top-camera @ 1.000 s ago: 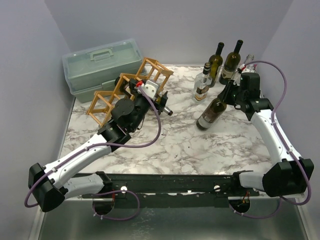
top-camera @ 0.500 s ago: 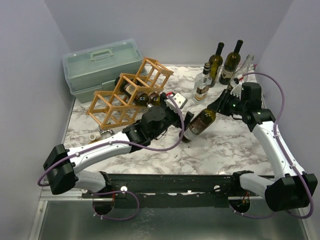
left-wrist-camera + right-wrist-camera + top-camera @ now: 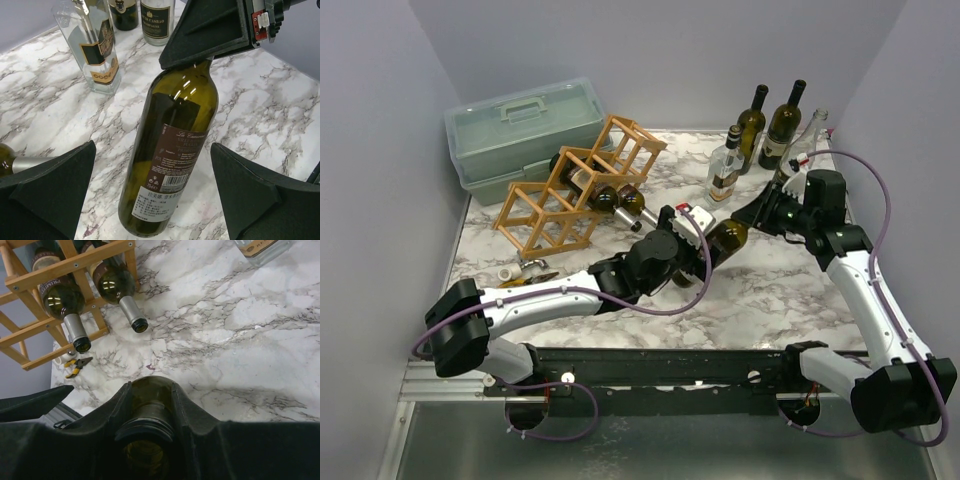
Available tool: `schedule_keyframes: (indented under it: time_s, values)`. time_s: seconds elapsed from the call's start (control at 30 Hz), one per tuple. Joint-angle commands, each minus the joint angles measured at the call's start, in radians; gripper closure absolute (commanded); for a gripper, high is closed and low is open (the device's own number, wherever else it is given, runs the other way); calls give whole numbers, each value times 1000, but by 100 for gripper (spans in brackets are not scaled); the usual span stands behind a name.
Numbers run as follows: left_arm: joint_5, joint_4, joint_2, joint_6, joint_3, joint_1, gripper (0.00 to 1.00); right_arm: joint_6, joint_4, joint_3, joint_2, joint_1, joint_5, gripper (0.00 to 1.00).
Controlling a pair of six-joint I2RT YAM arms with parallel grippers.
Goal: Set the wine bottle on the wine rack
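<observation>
The wine bottle (image 3: 725,238) is dark green with a brown label and is tilted above the marble table, base towards the left. My right gripper (image 3: 757,213) is shut on its neck, which shows in the right wrist view (image 3: 150,420). My left gripper (image 3: 698,243) is open, with its fingers (image 3: 50,190) on either side of the bottle's base (image 3: 172,150), not touching it. The wooden lattice wine rack (image 3: 570,190) stands at the back left and holds two bottles (image 3: 55,295).
A pale green toolbox (image 3: 520,125) stands behind the rack. Two dark bottles (image 3: 783,122) and two clear bottles (image 3: 725,170) stand at the back right. Pliers (image 3: 535,270) and a small white object lie on the table (image 3: 760,300) in front of the rack.
My left arm left the rack and swung right, so its open fingers now flank the bottle's base. My right gripper carried the bottle left, tilted.
</observation>
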Motion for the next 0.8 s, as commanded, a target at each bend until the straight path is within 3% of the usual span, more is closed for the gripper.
schedule_keyframes:
  time_s: [0.0,0.27,0.47,0.77]
  values:
    - [-114,10,8,21,0,-28,2,67,99,-9,-46,-2,-76,99]
    - [-43,39,47,72,-5,-54,1,115,110,11,-66,-2,-139,99]
    - [-142,22,87,150,20,-55,1,129,92,23,-99,-2,-169,100]
    - [-179,5,139,234,51,-55,1,149,69,47,-124,-2,-208,99]
